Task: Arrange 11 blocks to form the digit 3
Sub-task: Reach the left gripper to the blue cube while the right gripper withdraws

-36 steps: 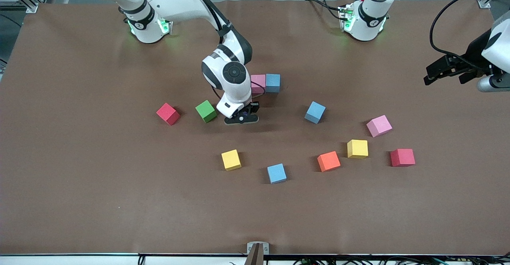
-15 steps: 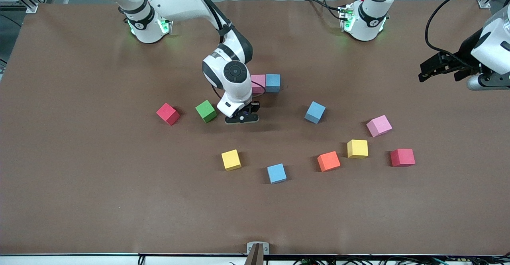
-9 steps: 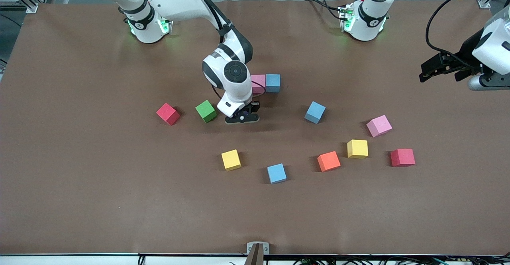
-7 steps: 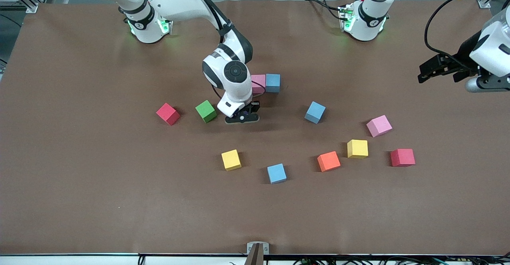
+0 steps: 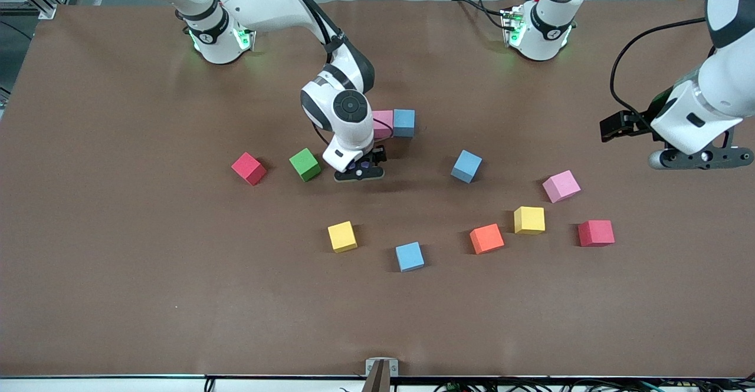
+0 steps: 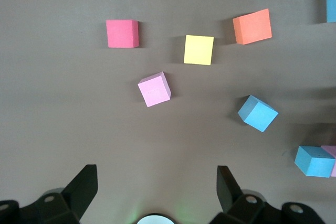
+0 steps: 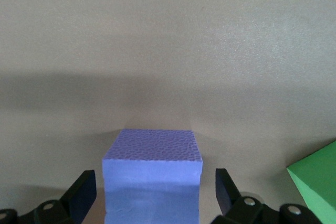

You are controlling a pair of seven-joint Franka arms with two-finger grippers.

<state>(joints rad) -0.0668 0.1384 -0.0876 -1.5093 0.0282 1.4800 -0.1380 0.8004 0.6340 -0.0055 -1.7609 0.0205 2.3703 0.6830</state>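
My right gripper (image 5: 360, 171) (image 7: 155, 192) is low on the table, open, with a purple block (image 7: 152, 174) standing between its fingers and a gap on each side. A pink block (image 5: 382, 122) and a light blue block (image 5: 404, 122) touch side by side just farther from the front camera. The green block (image 5: 305, 164) (image 7: 316, 182) lies beside the gripper. Loose blocks nearer the camera: yellow (image 5: 342, 236), blue (image 5: 409, 256), orange (image 5: 486, 239), yellow (image 5: 529, 220), pink (image 5: 561, 185), blue (image 5: 466, 165). My left gripper (image 5: 614, 128) (image 6: 156, 187) hangs open and empty over the left arm's end.
One red cube (image 5: 249, 168) lies beside the green block toward the right arm's end. Another red cube (image 5: 596, 233) lies beside the yellow block at the left arm's end. The brown table (image 5: 147, 297) is bare along the front edge.
My right gripper has opened and let go of the purple block, which stays on the table. The left arm has swung lower and in over the table toward the pink block.
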